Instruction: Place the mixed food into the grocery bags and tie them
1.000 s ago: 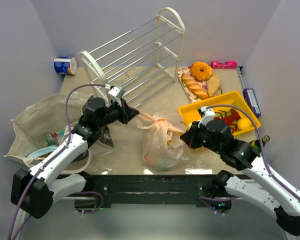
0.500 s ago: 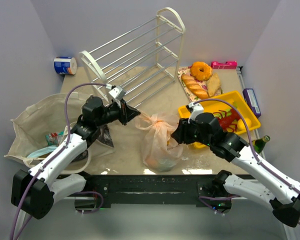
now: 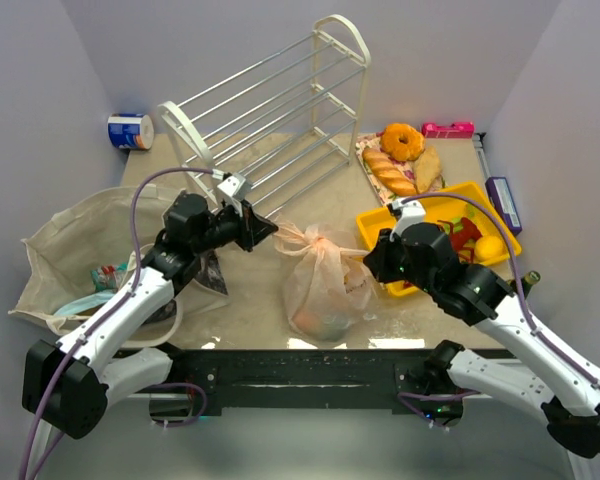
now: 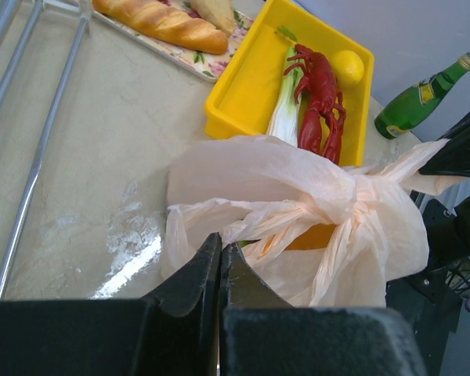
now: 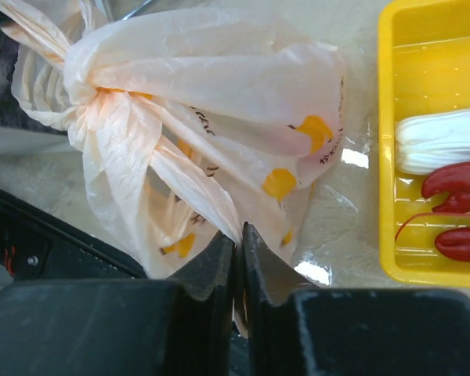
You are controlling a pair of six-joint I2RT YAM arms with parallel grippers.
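Half a second ago the right gripper point(image 3: 377, 264) stood farther out from the yellow tray point(image 3: 374, 224), close against the peach-pink bag point(image 3: 325, 285). Now it has drawn back toward the tray's near left corner. A second ago it sat a little nearer the table's front edge than it does now. The left gripper point(image 3: 266, 228) has hardly shifted, and the bag has kept its place left of the tray.

In the right wrist view the right gripper point(image 5: 239, 235) has its fingers nearly pressed together on a thin strip of the bag point(image 5: 204, 70). The strip narrows down into the slit between them, and the bag's bulk spreads away from the tips on the side away from the tray point(image 5: 454, 70).

In the left wrist view the left gripper point(image 4: 219, 244) is pressed together, pinching a twisted strand of the bag point(image 4: 298, 184). That strand runs from the tips to the knot point(image 4: 352, 192) (a bunched twist at the bag's top). The knot lies between the tips and the tray point(image 4: 251, 78).

The cloth tote point(image 3: 60, 240) lies well apart from the tray, beyond the bag and the left arm.
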